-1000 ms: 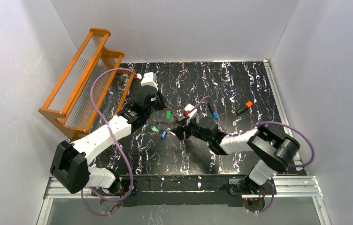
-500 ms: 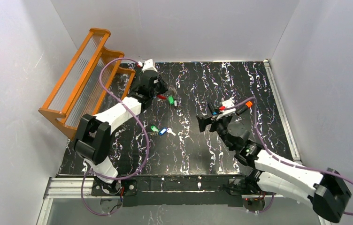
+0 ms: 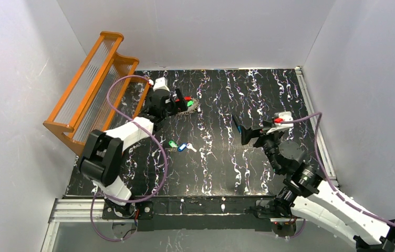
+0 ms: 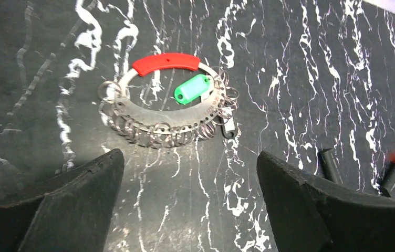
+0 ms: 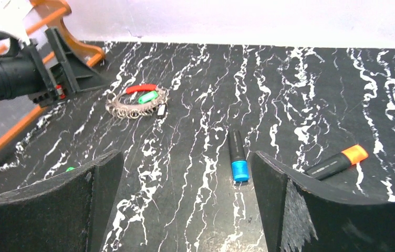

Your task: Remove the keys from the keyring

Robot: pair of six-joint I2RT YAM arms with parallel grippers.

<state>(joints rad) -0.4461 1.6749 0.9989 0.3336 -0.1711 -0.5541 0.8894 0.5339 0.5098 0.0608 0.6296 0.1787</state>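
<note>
The silvery metal keyring (image 4: 153, 116), a green-headed key (image 4: 193, 88) resting against it, lies on the black marbled table (image 4: 342, 79) just ahead of the left gripper (image 4: 190, 157), whose fingers are spread wide. The right gripper (image 5: 186, 157), also spread and empty, hangs well apart.

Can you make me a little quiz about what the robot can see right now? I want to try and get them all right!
1. Pick one: what colour is the tag lying inside the keyring?
A green
B yellow
C purple
2. True or false: the left gripper is open, with the keyring lying just ahead of it.
3. Fill the gap: beside the green key lies another loose key. Its colour is ____.

Key: 1 A. 2 true. 3 blue.
</note>
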